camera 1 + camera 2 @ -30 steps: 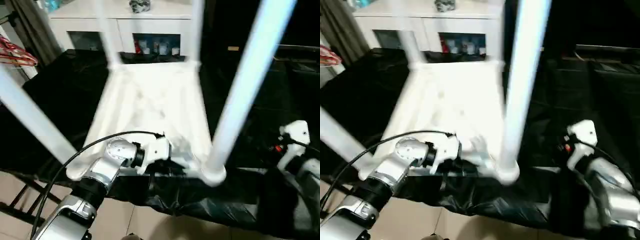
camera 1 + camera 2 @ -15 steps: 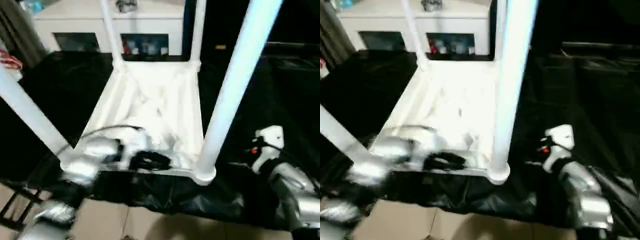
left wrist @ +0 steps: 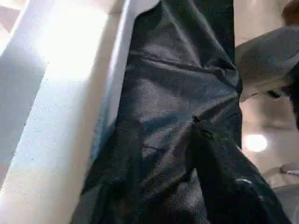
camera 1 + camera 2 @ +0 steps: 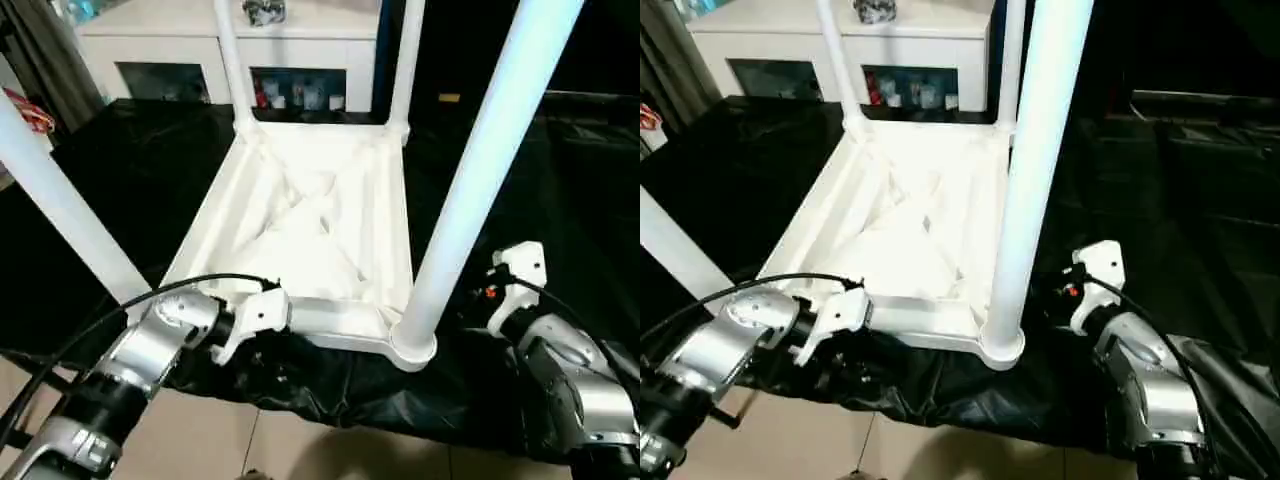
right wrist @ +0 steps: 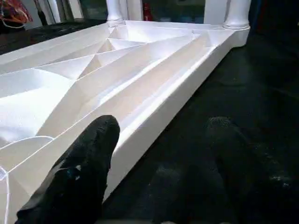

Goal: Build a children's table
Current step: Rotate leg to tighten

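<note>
A: What has changed since a second ago?

B: The left arm has pulled back from over the children's table (image 4: 310,215) toward the near edge of the counter (image 4: 130,170). The left pincer (image 4: 243,330) now sits at the table's near rim, and it is partly open. The right pincer (image 5: 156,154) stands open, empty, just beside the rim near the near right corner.

A: Where is the table?

B: Upside down on the black-draped counter, ribbed underside up.

A: How will it handle?

B: Probably light, stiff and a bit slippery. I would grip the rim or a leg close to its socket.

A: Counts, near to far?

B: One table; four legs standing up, two near (image 4: 480,170) (image 4: 60,210), two far (image 4: 230,60) (image 4: 403,60). Behind stands one white cabinet (image 4: 290,40).
</note>
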### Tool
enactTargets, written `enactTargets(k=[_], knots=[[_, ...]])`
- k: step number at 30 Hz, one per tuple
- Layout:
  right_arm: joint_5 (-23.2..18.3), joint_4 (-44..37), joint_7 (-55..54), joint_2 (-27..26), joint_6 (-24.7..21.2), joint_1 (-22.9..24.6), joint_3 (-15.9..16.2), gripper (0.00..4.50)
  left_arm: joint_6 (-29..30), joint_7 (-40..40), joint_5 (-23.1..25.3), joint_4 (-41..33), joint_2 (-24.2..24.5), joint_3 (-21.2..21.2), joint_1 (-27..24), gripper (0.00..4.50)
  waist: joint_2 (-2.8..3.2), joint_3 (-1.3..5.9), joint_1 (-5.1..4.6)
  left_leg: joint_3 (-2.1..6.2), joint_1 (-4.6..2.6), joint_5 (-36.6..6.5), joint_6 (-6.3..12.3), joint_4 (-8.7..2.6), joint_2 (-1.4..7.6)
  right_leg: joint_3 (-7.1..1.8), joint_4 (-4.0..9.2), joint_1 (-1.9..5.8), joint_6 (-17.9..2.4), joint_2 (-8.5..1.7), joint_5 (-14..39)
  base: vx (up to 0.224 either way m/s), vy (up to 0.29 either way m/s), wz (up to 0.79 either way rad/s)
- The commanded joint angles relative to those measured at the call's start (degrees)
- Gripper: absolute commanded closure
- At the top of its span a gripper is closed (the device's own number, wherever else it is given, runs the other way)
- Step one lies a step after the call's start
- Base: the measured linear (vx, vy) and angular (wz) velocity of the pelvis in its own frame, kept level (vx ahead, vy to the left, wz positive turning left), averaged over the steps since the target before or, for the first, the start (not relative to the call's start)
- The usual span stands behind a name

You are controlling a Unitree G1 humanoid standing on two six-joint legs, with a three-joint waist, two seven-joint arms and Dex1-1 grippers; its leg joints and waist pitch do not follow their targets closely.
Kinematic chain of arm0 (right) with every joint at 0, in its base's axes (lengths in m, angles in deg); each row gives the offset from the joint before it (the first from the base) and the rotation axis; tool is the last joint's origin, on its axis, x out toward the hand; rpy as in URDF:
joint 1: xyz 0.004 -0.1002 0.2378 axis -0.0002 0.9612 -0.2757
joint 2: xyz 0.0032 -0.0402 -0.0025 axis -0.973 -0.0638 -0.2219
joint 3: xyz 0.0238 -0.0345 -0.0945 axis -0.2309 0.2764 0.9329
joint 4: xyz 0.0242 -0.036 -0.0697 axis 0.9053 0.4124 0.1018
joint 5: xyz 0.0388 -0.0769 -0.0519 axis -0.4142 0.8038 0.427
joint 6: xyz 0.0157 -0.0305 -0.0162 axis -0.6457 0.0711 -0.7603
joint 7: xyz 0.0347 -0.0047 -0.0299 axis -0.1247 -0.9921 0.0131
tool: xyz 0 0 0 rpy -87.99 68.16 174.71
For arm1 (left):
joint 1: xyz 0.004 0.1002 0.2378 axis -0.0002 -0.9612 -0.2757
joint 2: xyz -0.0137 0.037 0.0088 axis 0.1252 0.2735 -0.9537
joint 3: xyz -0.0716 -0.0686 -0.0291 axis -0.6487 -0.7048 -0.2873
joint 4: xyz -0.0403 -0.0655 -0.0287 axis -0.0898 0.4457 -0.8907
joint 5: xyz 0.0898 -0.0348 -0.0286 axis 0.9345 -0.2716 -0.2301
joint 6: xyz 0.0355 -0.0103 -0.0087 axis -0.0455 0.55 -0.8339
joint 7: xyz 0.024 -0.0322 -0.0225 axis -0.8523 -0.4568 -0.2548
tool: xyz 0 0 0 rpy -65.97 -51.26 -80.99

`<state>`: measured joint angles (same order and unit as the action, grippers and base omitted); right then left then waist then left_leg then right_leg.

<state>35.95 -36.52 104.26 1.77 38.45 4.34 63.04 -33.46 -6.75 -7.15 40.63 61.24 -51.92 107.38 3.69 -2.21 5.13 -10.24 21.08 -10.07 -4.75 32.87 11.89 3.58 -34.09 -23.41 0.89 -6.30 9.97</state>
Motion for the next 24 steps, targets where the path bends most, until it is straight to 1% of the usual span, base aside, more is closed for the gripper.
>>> enactTargets(k=[1,2,3,5,6,8,9,10,11,12,14,15,16,17,18,19,20,21,22,23,24], knots=[[0.1,-1.9,0.7,-0.1,-0.4,0.2,1.2,1.12,-0.1,-2.5,0.5,1.0,1.2,-1.5,2.3,2.19,-1.04,3.57,0.00,-0.22,-0.19,-10.8,2.72,-3.52,0.35,-1.59,3.38,2.97,-10.9,-1.16,10.6,0.000,0.000,0.00],[-0.1,-2.7,1.0,-0.3,-0.6,0.7,1.6,1.12,0.0,-2.9,0.4,1.2,1.6,-2.0,2.6,2.10,-0.89,3.56,0.04,-0.23,-0.23,-11.0,2.73,-3.50,0.33,-1.59,3.40,2.92,-11.1,-1.15,10.6,0.000,0.000,0.00],[-0.2,-3.2,1.2,-0.5,-0.7,1.0,1.8,1.12,-0.2,-3.3,0.4,1.4,1.9,-2.3,2.8,2.01,-0.99,3.52,0.03,-0.20,-0.15,-11.5,2.68,-3.53,0.34,-1.59,3.41,3.04,-11.0,-1.19,11.1,0.000,0.000,0.00],[-0.8,-4.2,2.1,-0.8,-1.1,1.5,2.4,1.12,-0.6,-3.7,0.7,2.3,2.3,-2.9,3.1,1.92,-0.96,3.51,0.05,-0.17,-0.19,-12.0,2.69,-3.57,0.33,-1.57,3.51,3.00,-10.8,-1.22,11.8,0.000,0.000,0.00],[-1.0,-4.7,2.5,-0.9,-1.3,1.8,2.9,1.12,-0.8,-3.9,0.7,2.8,2.4,-3.2,3.4,1.84,-0.67,3.52,0.10,-0.13,-0.27,-12.2,2.47,-3.60,0.35,-1.56,3.49,2.92,-10.9,-1.21,12.0,0.000,0.000,0.00],[-1.3,-5.6,3.5,-1.1,-1.1,2.5,4.0,1.12,-2.0,-4.4,0.7,4.4,2.2,-4.0,4.1,1.67,-0.69,3.49,0.04,-0.08,-0.23,-12.7,2.20,-3.66,0.34,-1.54,3.52,2.93,-11.0,-1.14,11.9,0.000,0.000,0.00],[-0.9,-5.4,3.1,-1.4,-0.8,2.5,4.2,1.12,-2.3,-4.5,0.4,4.8,1.9,-4.3,4.4,1.58,-0.54,3.55,0.08,-0.03,-0.27,-12.9,2.04,-3.66,0.38,-1.53,3.43,2.95,-11.2,-1.19,11.6,0.000,0.000,0.00],[-0.6,-5.0,2.4,-1.7,-0.4,2.3,4.2,1.12,-2.3,-4.4,0.0,4.7,1.7,-4.6,4.5,1.47,-0.64,3.54,0.03,-0.07,-0.22,-12.8,1.98,-3.66,0.35,-1.57,3.47,2.94,-11.3,-1.22,11.3,0.000,0.000,0.00],[-0.4,-4.3,1.4,-2.1,0.1,2.0,3.6,1.12,-1.4,-4.2,-1.0,3.8,1.4,-4.8,4.4,1.37,-0.52,3.57,0.08,-0.05,-0.28,-13.0,1.73,-3.67,0.39,-1.57,3.44,2.93,-11.5,-1.26,11.0,0.000,0.000,0.00],[-0.5,-4.0,1.0,-2.2,0.2,1.8,3.4,1.12,-1.3,-4.4,-1.3,3.7,1.2,-4.9,4.4,1.30,0.06,3.61,0.20,0.05,-0.33,-13.1,1.49,-3.68,0.38,-1.54,3.27,2.94,-11.8,-1.31,10.6,0.000,0.000,0.00],[-0.5,-3.7,-0.4,-2.4,0.4,1.4,2.3,1.12,-0.7,-5.1,-2.4,2.5,1.1,-5.5,3.8,1.14,-0.10,3.63,0.08,-0.01,-0.39,-13.3,1.35,-3.63,0.37,-1.54,3.32,2.93,-12.3,-1.19,9.5,0.000,0.000,0.00],[-0.6,-3.6,-1.0,-2.5,0.4,1.4,1.7,1.12,-0.3,-5.4,-3.0,1.8,1.1,-5.9,3.3,1.03,0.13,3.69,0.13,-0.02,-0.42,-13.4,1.26,-3.57,0.38,-1.55,3.20,2.95,-12.7,-1.19,8.4,0.000,0.000,0.00],[-0.5,-4.0,-2.5,-2.6,-0.2,1.6,0.7,1.12,0.6,-6.1,-4.2,-0.1,1.3,-7.1,2.1,0.95,0.71,3.71,0.18,0.05,-0.42,-13.7,1.12,-3.59,0.35,-1.50,3.09,3.02,-12.9,-1.18,7.8,0.000,0.000,0.00],[-0.5,-4.1,-3.0,-2.6,-0.4,1.7,0.5,1.12,0.9,-6.3,-4.6,-0.6,1.3,-7.5,1.8,0.95,0.40,3.64,0.05,0.04,-0.30,-13.8,1.06,-3.62,0.39,-1.49,3.12,3.11,-13.1,-1.22,7.5,0.000,0.000,0.00],[-0.4,-4.5,-4.2,-2.7,-1.0,2.0,-0.1,1.12,1.8,-6.8,-5.5,-1.9,1.2,-8.5,0.9,0.95,0.28,3.75,0.09,0.09,-0.30,-13.5,1.04,-3.59,0.39,-1.45,2.99,3.26,-13.3,-1.23,7.1,0.000,0.000,0.00],[0.2,-6.3,-8.4,-3.1,-2.7,3.6,-2.3,0.95,4.6,-11.1,-8.9,-6.8,-0.2,-13.0,-2.2,0.91,-0.05,3.61,0.04,0.07,-0.10,-13.0,1.00,-3.65,0.54,-1.47,2.78,3.33,-13.6,-1.25,6.6,0.000,0.000,0.00],[0.2,-7.5,-10.0,-3.5,-3.3,4.6,-3.2,0.95,5.4,-14.1,-9.8,-8.7,-1.2,-15.0,-3.4,0.91,-0.04,3.59,0.10,0.03,-0.07,-13.2,1.36,-3.60,0.46,-1.42,2.94,3.33,-13.6,-1.26,7.1,0.000,0.000,0.00],[0.2,-7.5,-10.0,-3.5,-3.3,4.6,-3.2,0.79,5.4,-14.1,-9.8,-8.7,-1.2,-15.0,-3.4,0.90,0.14,3.59,0.22,-0.10,-0.37,-14.0,1.64,-3.52,0.43,-1.39,3.32,3.03,-13.2,-1.17,9.1,0.000,0.000,0.00],[0.4,-9.8,-11.9,-4.1,-3.8,6.4,-4.0,0.75,5.9,-19.2,-10.0,-11.0,-3.2,-17.8,-5.1,0.90,-0.48,3.47,0.10,-0.17,-0.30,-14.3,1.85,-3.55,0.34,-1.35,3.57,2.98,-12.7,-1.07,10.5,0.000,0.000,0.00],[0.4,-15.3,-13.5,-5.4,-4.1,10.4,-4.2,0.75,5.4,-30.7,-8.9,-14.7,-8.1,-22.7,-8.6,0.90,-0.52,3.29,0.07,-0.12,0.19,-14.1,1.92,-3.61,0.49,-1.40,3.41,3.27,-12.1,-1.07,11.1,0.000,0.000,0.00],[0.9,-17.7,-14.3,-5.9,-4.0,12.1,-4.0,0.52,5.5,-34.9,-8.4,-16.6,-10.1,-24.5,-10.4,0.90,-1.43,3.11,0.12,-0.18,0.13,-15.0,2.38,-3.60,0.71,-1.33,3.98,3.20,-10.5,-1.20,13.7,0.000,0.000,0.00]])
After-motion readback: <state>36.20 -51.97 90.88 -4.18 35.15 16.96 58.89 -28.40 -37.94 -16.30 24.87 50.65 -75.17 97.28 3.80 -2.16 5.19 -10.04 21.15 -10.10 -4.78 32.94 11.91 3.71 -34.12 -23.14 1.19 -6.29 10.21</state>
